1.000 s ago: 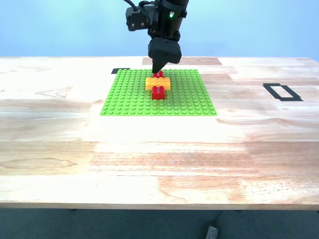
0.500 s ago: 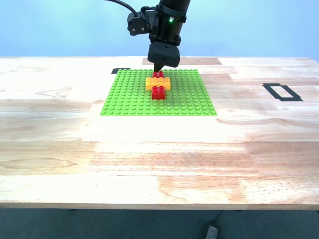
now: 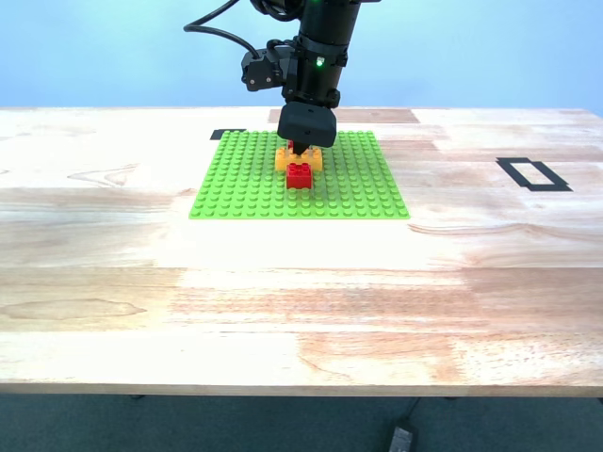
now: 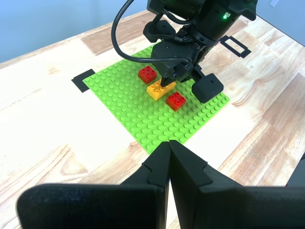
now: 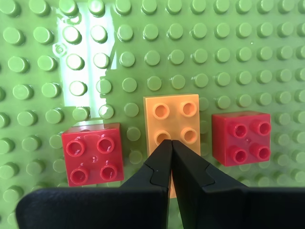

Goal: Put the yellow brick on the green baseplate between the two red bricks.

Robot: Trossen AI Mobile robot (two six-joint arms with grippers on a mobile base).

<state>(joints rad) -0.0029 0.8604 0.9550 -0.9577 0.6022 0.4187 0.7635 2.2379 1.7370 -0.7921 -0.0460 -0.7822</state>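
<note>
My second tool (image 5: 170, 143), jaws pressed together and holding nothing, has come forward over the past second from behind the far red brick and now hangs right over the yellow brick (image 5: 173, 125). That brick sits on the green baseplate (image 5: 267, 57) between the two red bricks (image 5: 94, 153) — placed, I judge, perhaps needing a press. My first tool (image 4: 169, 144) is also closed, well clear over the desk (image 3: 301, 311).

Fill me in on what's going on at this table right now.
My second gripper, jaws shut, is directly over the yellow brick, which sits on the green baseplate between the two red bricks. Whether its tips touch the brick is unclear. My first gripper is shut and empty, off the near edge of the plate, watching.
</note>
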